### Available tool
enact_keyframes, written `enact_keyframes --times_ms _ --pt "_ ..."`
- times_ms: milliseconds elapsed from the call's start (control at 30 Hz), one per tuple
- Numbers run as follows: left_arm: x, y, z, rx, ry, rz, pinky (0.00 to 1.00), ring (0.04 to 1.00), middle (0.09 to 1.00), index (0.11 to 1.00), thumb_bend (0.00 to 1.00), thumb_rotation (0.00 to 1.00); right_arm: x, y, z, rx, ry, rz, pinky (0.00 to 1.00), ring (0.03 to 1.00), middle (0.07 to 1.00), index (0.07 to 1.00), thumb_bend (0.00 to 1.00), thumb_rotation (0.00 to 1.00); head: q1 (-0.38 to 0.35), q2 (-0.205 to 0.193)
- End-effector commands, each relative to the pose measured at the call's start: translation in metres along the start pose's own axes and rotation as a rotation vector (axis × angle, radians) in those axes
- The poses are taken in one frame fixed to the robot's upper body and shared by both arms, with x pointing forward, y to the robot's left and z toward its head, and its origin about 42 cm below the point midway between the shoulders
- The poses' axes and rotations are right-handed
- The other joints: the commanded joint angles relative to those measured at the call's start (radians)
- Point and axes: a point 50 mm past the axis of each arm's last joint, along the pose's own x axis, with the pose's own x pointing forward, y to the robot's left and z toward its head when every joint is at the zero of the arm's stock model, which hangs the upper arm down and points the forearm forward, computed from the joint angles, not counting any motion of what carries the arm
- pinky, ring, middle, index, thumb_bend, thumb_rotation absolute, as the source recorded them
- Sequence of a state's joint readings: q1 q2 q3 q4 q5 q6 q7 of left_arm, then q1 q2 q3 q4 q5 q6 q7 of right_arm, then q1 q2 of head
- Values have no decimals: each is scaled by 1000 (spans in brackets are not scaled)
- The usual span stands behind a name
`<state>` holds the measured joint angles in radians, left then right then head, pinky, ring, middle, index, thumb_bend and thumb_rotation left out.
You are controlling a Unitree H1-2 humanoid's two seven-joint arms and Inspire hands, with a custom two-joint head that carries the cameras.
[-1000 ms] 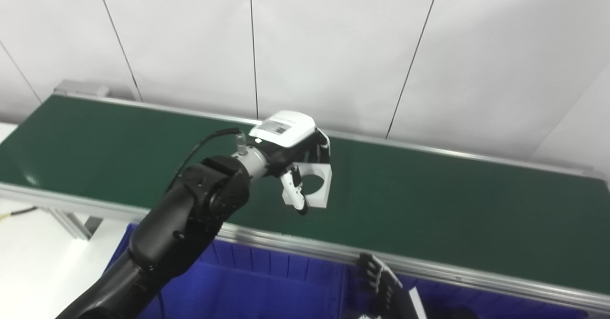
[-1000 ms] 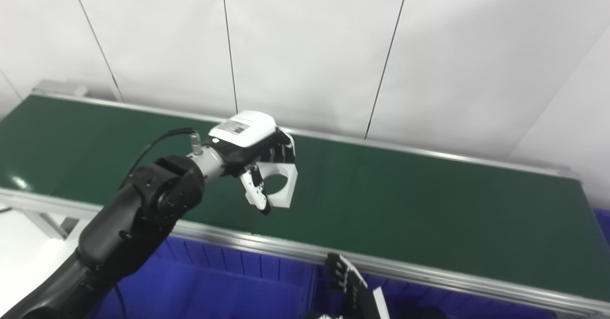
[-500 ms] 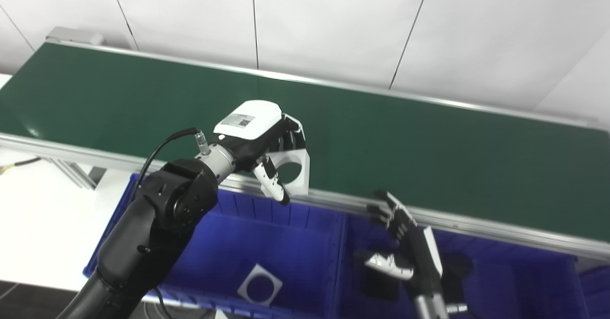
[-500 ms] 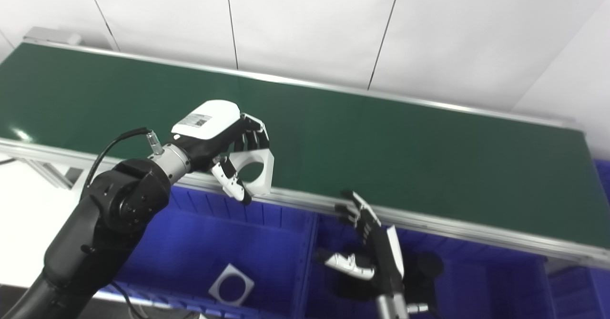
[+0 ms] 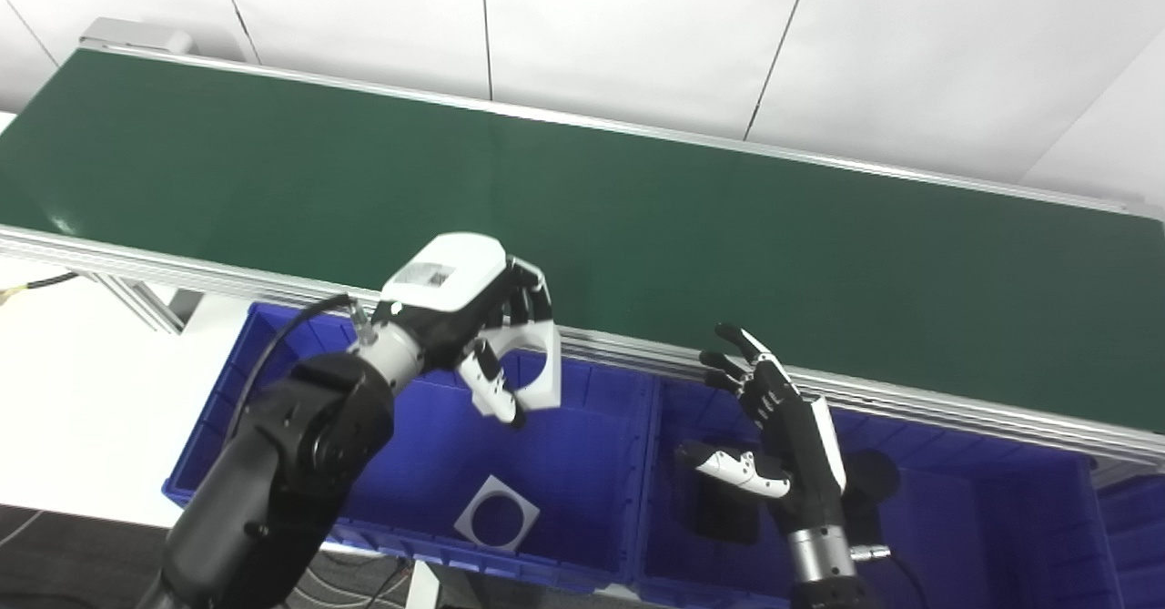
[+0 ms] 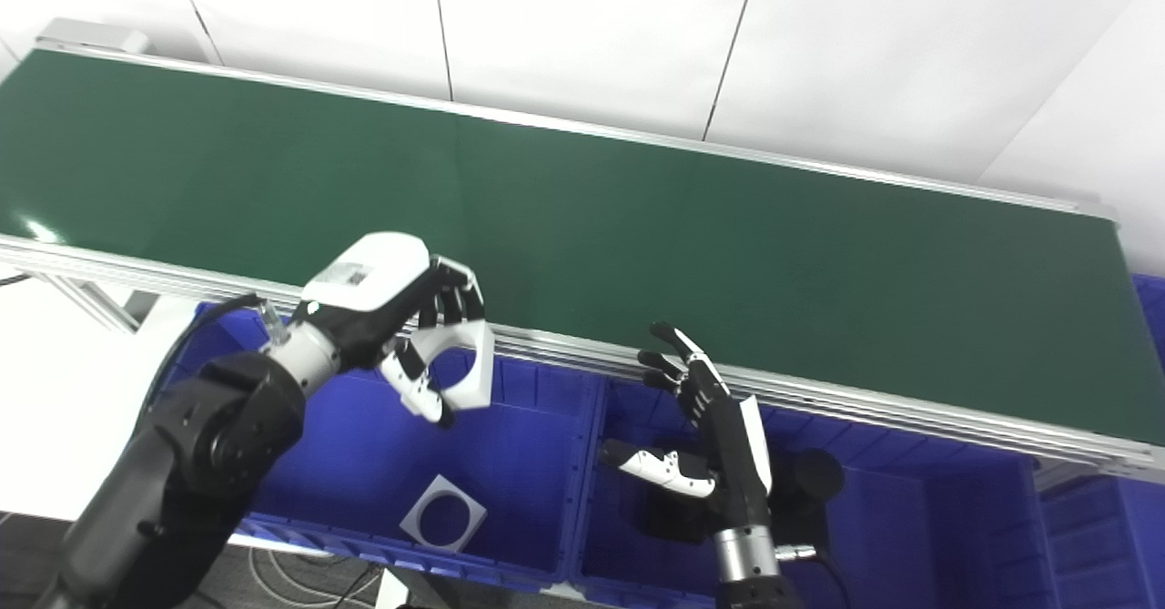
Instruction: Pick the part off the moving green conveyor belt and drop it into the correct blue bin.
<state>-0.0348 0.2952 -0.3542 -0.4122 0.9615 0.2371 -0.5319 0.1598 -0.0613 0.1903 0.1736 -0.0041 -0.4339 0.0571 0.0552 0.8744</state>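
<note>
The left hand (image 5: 473,336) is closed around a white square plastic part with a large round hole (image 5: 537,368), fingers curled over its top edge and thumb pressed against the near face, so the plate hangs upright. It hangs above the left blue plastic bin (image 5: 582,463), just clear of the aluminium rail of the green conveyor belt (image 5: 637,208), which suggests the carry is over and the release is what remains. An identical white square plate with a round hole (image 5: 496,525) already lies flat on that bin's floor, so this looks like the matching bin.

The right hand (image 5: 774,436) holds nothing; its fingers are spread and pointing up, and it waits over the right blue bin (image 5: 983,518), probably kept back to leave the drop path free.

Dark objects (image 5: 728,509) lie in the right bin behind that hand, but they are partly covered by it and too dim to identify. The held part's far side is hidden by the fingers, and the right bin is cut off by the bottom edge.
</note>
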Motion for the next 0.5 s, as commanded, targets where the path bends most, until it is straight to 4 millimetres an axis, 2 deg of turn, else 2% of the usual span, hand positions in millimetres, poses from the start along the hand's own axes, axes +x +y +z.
enact_keyframes --times_ms 0,100,200,267,467 --pt "-2 -1 -1 36 -20 49 299 365 479 555 494 0 6 1 13 1 -79 -1 742 804 915 845 900 339 1 1" --pt "-3 -14 -6 32 -8 43 272 358 455 553 493 0 6 2 13 2 -78 -5 741 803 914 840 905 340 0 -3" --pt "-1 -25 -12 38 -4 41 290 363 455 551 495 0 6 3 12 6 -77 -2 745 805 917 842 903 337 -3 -6" --pt "1 -29 -15 43 -3 44 314 371 464 550 496 0 6 3 12 4 -77 1 746 805 915 843 898 336 -3 -7" --pt "3 -33 -17 71 -1 45 285 355 457 552 493 0 5 4 12 4 -75 -1 742 804 915 847 900 348 -5 -15"
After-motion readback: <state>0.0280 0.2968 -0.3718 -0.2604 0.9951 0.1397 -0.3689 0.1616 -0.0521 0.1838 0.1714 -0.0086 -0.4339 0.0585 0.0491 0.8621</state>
